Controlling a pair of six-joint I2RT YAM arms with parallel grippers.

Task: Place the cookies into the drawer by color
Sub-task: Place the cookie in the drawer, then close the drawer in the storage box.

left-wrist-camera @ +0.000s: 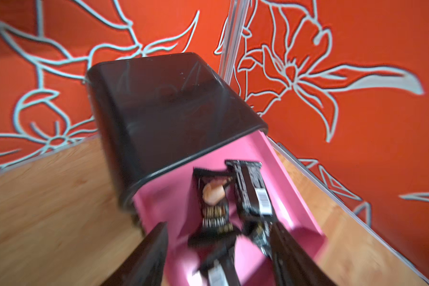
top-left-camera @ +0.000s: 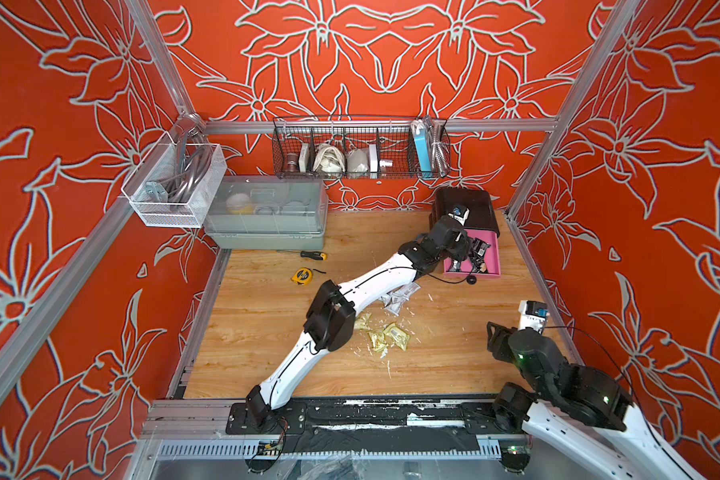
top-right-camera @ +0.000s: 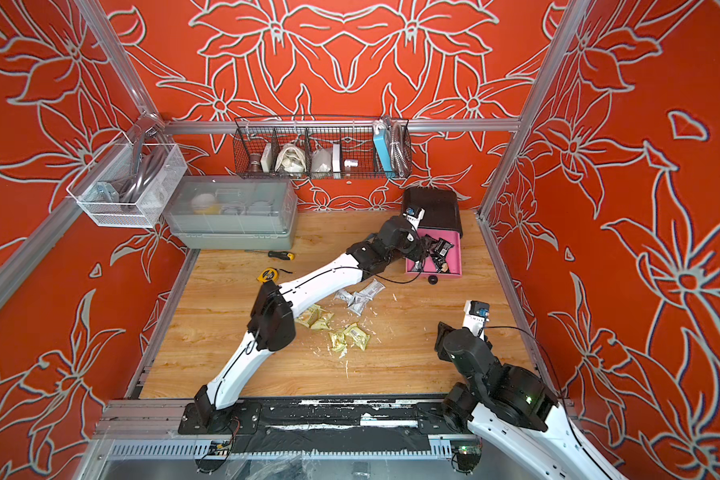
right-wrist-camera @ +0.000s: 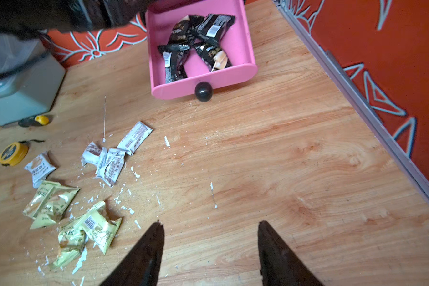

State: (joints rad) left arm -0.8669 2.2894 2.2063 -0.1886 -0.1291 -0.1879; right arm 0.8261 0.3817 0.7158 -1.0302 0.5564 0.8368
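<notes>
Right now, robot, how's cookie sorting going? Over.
Left end effector open above pulled-out pink drawer; right end effector open. Black crinkly packets inside; white-silver packets and yellow-green packets on wooden table. Left arm overhangs white-silver ones.

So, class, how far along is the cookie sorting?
Done: black crinkly packets lie in the pulled-out pink drawer. In hand: nothing; the left gripper hovers open over it, the right gripper is open and empty. Left: white-silver packets and pale yellow-green packets on the wooden table.
</notes>
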